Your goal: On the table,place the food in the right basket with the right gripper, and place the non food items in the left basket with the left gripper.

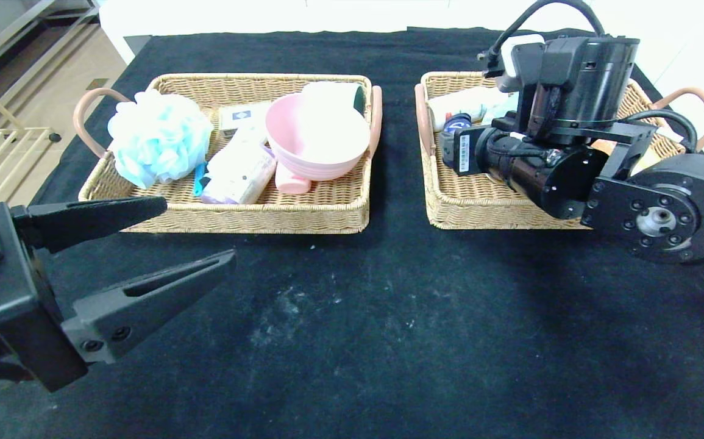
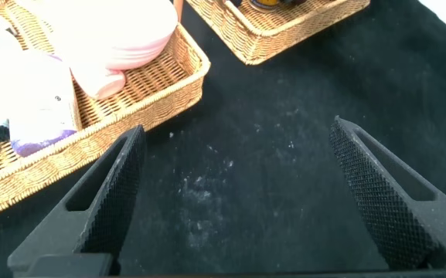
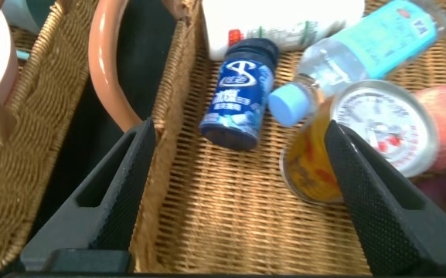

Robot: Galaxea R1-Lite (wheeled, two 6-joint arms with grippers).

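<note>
With the can (image 3: pixel 323 158) and jar (image 3: pixel 238 96) lying in the right basket (image 3: pixel 207 232) beneath my spread right gripper (image 3: pixel 238 201), sorting looks finished; next I'd lift clear, left gripper (image 1: pixel 163 244) spread near the table's (image 1: pixel 352 341) front edge.

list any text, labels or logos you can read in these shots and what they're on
"S": large white logo on the dark blue jar lying in the right basket; the lines under it are too blurred to read.
Water bottle: blue label print, unreadable.
White bottle: green and red marks, unreadable.
Can: red marks on top, unreadable.
White sticker on the right arm: too small to read.
Small box in the left basket: dark emblem, unreadable.
</note>
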